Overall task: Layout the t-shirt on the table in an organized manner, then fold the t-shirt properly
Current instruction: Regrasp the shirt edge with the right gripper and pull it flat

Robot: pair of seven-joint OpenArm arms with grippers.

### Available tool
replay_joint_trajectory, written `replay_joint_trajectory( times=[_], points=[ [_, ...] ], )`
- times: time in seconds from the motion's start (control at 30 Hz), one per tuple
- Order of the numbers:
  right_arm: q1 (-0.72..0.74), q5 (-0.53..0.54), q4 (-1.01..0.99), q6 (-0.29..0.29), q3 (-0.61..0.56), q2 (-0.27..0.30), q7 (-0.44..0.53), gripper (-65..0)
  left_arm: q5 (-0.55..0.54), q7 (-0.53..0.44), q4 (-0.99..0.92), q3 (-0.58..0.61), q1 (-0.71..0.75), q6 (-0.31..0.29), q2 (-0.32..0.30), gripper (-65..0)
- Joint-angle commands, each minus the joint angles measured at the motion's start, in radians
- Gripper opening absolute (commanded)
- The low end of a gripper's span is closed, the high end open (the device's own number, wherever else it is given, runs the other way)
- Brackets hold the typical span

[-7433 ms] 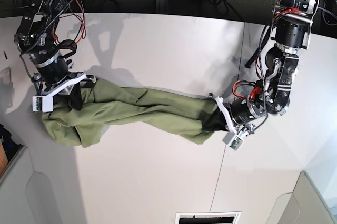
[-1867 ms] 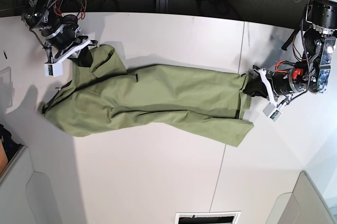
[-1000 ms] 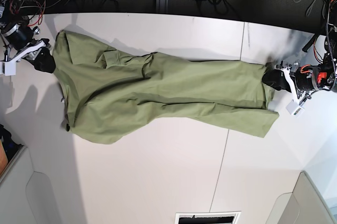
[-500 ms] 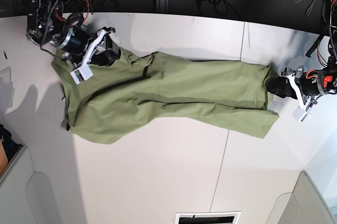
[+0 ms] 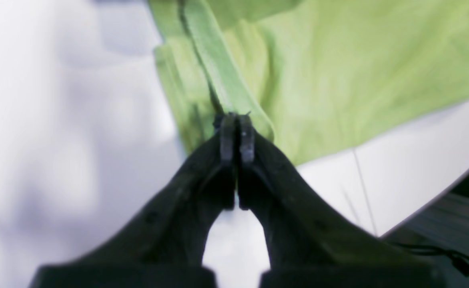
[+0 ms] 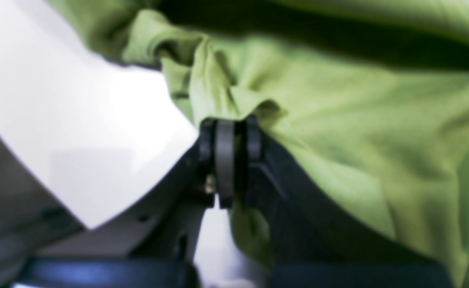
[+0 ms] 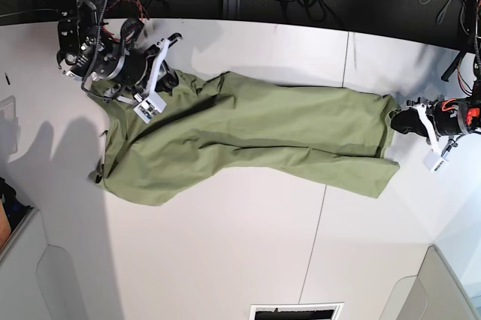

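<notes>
Olive t-shirt (image 7: 248, 136) stretches lengthwise between our right gripper (image 7: 161, 72) and left gripper (image 7: 406, 119), both jaws clenched on its opposite ends.

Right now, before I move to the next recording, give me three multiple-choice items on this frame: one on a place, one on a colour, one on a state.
1. Where does the t-shirt lie?
A. stretched across the table
B. hanging off the front edge
C. bunched in a corner

2. What colour is it?
A. navy
B. olive green
C. red

3. How is the left tool?
A. wide open above the cloth
B. shut on a shirt edge
C. out of view

Answers:
1. A: the base view shows it spread between both arms.
2. B: green in every view.
3. B: the left wrist view shows its tips pressed together on a folded edge; the right tool likewise pinches cloth.
</notes>
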Motion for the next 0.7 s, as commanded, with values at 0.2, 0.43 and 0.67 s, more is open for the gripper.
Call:
replay_joint_trajectory(
  times=[0.2, 0.43, 0.67],
  points=[
    [-0.150, 0.064, 0.226, 0.001, 0.085, 0.098, -0.007, -65.0, -0.187, 0.118, 0.014, -0.011, -0.016, -0.006, -0.077, -65.0],
    [-0.261, 0.055, 0.268, 0.001, 0.106, 0.114, -0.011, -55.0, -0.271, 0.140, 0.014, -0.011, 0.008, -0.006, -0.076, -61.6],
    [-0.215, 0.122, 0.282, -0.018, 0.109, 0.113, 0.058, -31.6, -0.145, -0.005, 0.014, -0.011, -0.040, -0.006, -0.067, -36.8]
  ],
)
